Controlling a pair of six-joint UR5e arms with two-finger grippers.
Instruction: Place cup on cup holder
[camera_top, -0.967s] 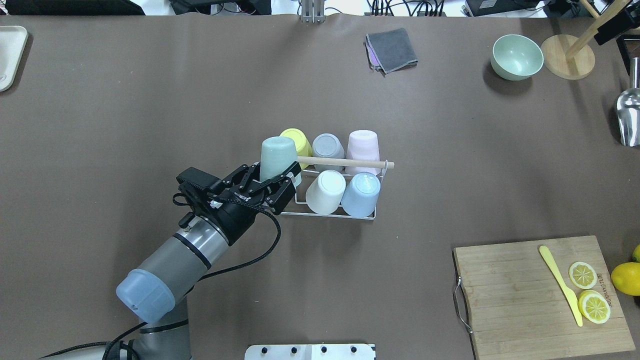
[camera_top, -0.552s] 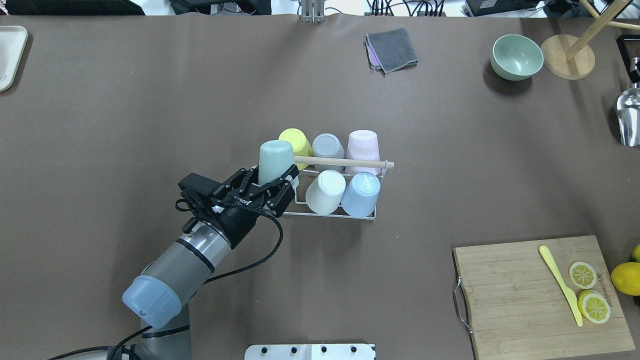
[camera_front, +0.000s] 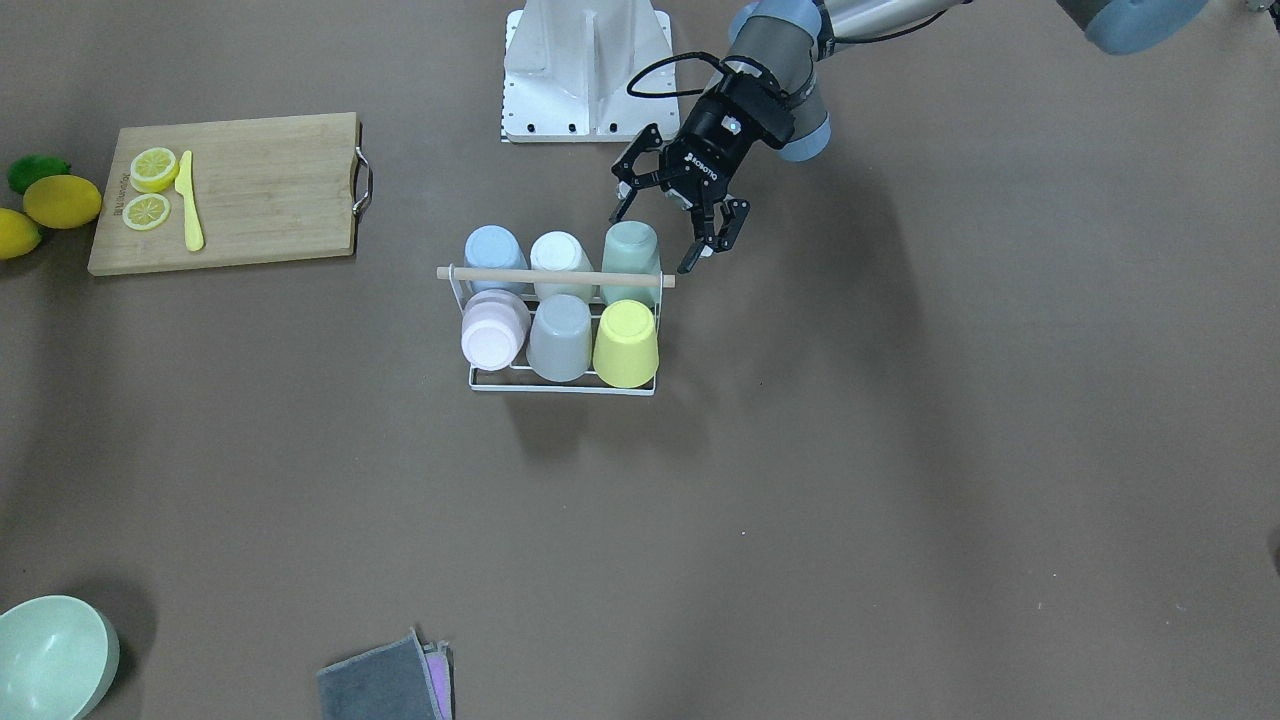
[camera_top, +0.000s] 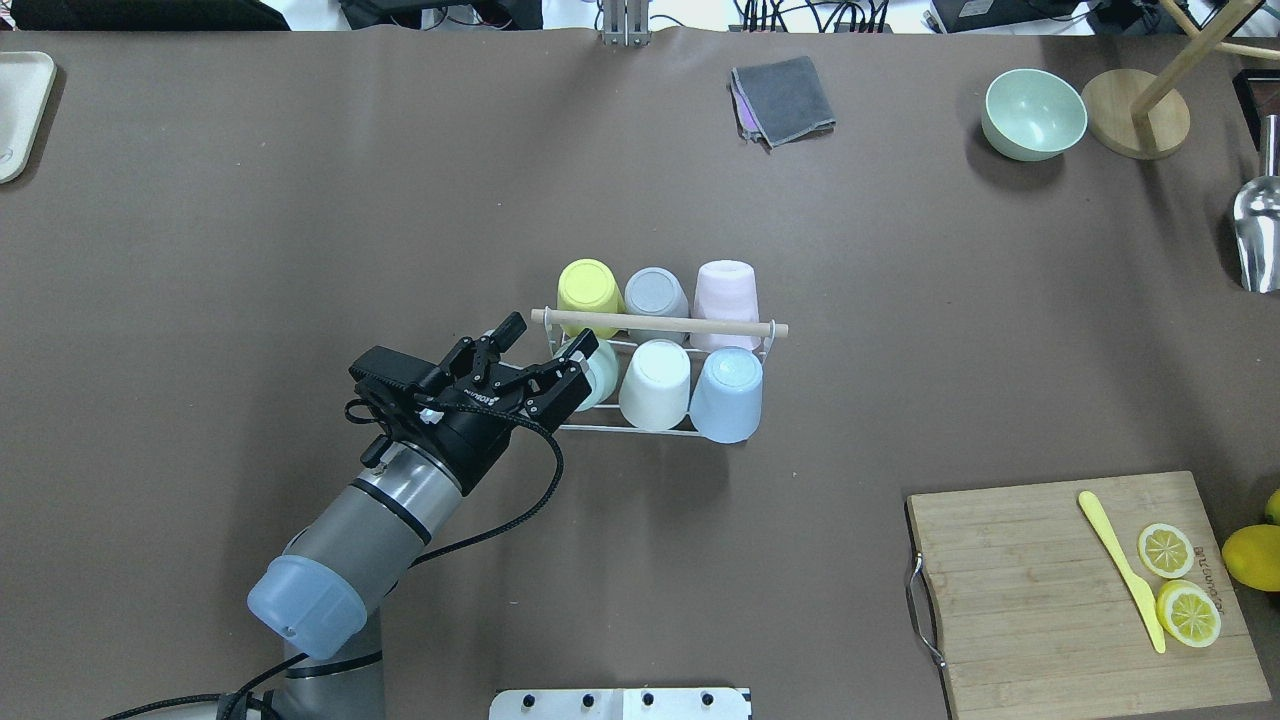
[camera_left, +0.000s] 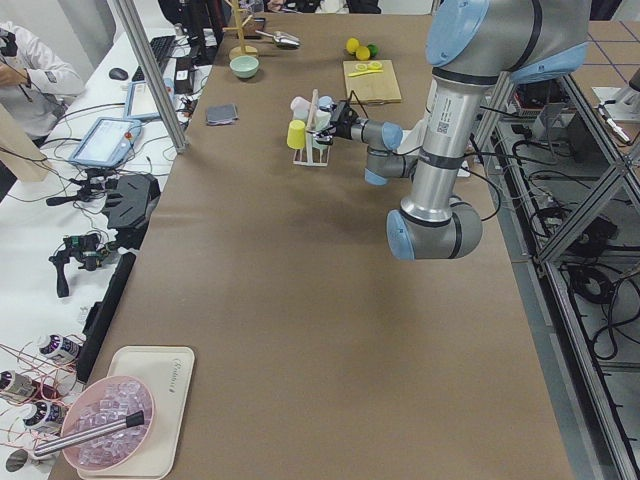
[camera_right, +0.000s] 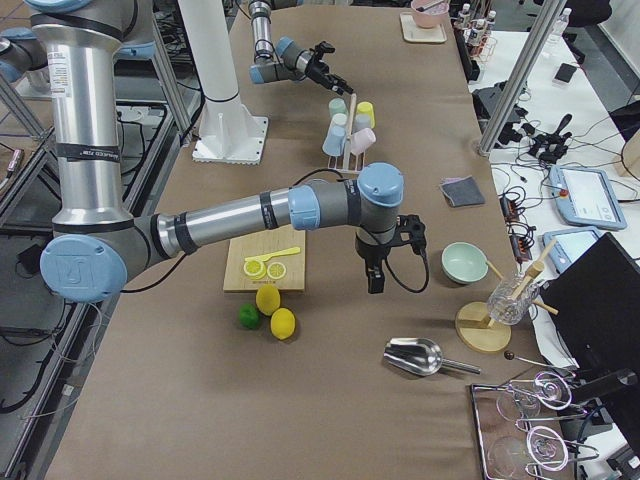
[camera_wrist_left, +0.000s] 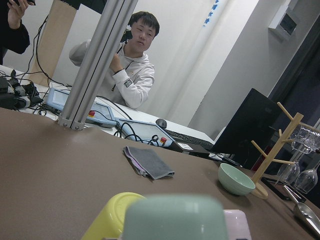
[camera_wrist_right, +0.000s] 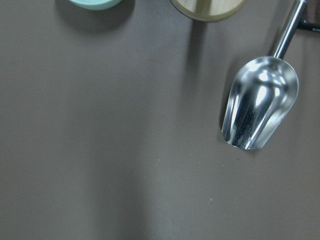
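Mint cup (camera_top: 600, 372): smooth, matte, tapered, inverted on white wire, wood-handled cup holder (camera_top: 700, 326), frame centre, lower row, left end. Left jaws wide, just beside cup. Right jaws: wide open.

Cup holder (camera_top: 690, 326) stands mid-desk with six inverted cups seated. Mint cup (camera_top: 603, 375) occupies the left end of the row facing the robot's edge, partly hidden by the left gripper (camera_top: 547, 350), whose jaws are spread. Contact cannot be determined.
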